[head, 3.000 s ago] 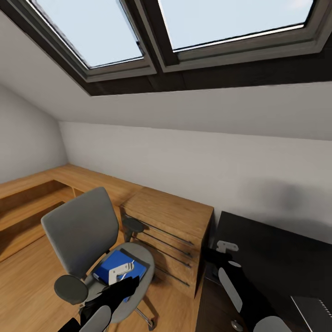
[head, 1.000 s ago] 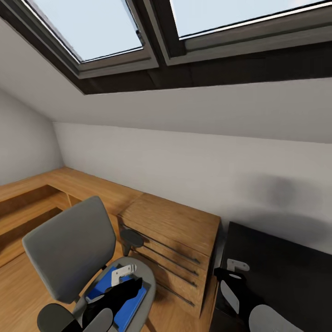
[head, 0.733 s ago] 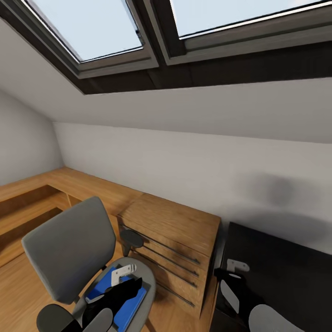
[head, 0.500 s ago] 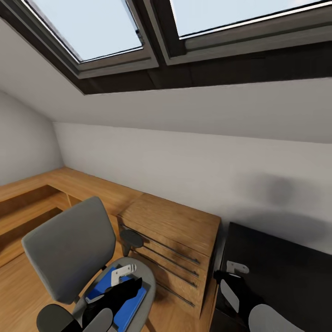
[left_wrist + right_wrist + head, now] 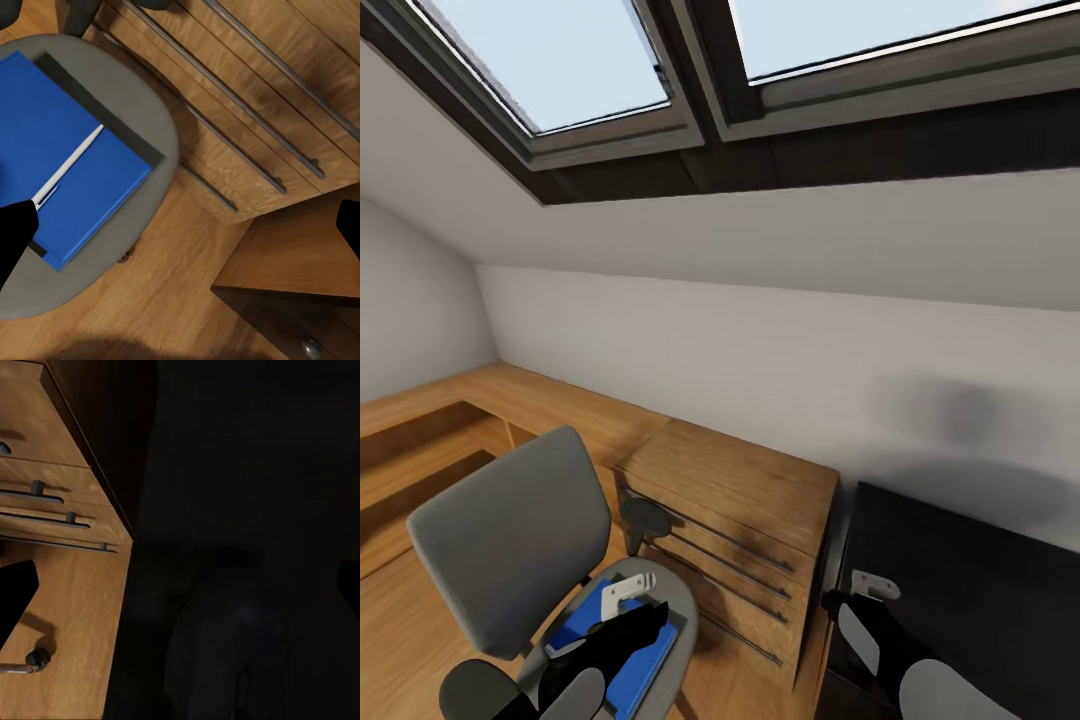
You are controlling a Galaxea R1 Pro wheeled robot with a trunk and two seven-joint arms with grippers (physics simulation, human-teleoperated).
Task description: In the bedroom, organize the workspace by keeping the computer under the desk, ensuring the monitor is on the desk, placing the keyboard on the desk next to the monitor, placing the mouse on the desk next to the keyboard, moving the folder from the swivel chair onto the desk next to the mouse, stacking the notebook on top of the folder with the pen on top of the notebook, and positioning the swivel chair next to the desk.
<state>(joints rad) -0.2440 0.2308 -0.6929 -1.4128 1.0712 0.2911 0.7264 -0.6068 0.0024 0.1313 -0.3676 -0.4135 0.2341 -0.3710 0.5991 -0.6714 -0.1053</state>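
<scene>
Blue folder (image 5: 67,169) lying on the swivel chair (image 5: 510,540) seat, pen (image 5: 71,165) resting on it, left gripper (image 5: 180,232) wide open above, right gripper (image 5: 184,585) wide open over the black desk (image 5: 960,580), beside the wooden drawer chest (image 5: 740,520)

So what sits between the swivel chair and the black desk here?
In the head view, the light-wood drawer chest stands between the swivel chair and the desk. The left wrist view shows its rail handles beside the seat.

Both claws (image 5: 180,225) (image 5: 187,585) wide open, empty.
</scene>
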